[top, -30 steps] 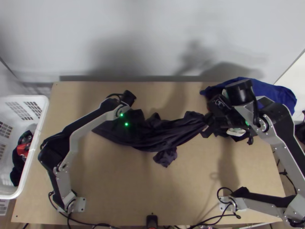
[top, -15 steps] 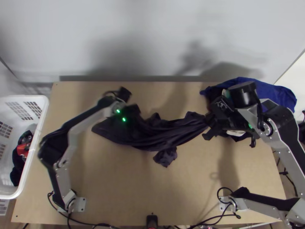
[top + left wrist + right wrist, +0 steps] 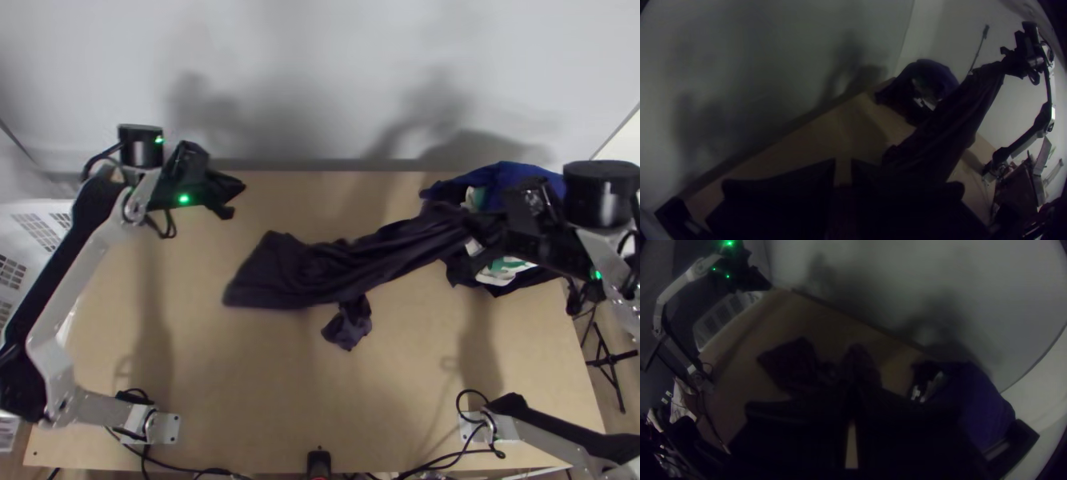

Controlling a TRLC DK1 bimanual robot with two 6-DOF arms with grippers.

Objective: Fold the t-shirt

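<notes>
Top view, the scene from where I stand: a dark T-shirt (image 3: pixel 296 272) slants across the ctr. of the light wooden table (image 3: pixel 264 400), one end drawn up into the R. gripper (image 3: pixel 488 229), pinched tight there; the other end lies loosely folded on the wood, w/ a small bunched bit hanging off the side toward the arms' bases. The L. gripper (image 3: pixel 234 200) is above the table's far L. part, well apart from the cloth, fingers a little spread. Nr. the R. gripper, a blue garment (image 3: pixel 504 176) sits heaped w/ dark and white-green cloth; a white laundry basket (image 3: pixel 20 232) stands at the L. edge.

L. wrist view, dim: the L. gripper (image 3: pixel 843 166) has a narrow gap btwn. its fingertips; beyond, the T-shirt rises to the R. gripper.

R. wrist view, also dim: the R. gripper (image 3: pixel 851 402) has T-shirt cloth caught at its tips.
</notes>
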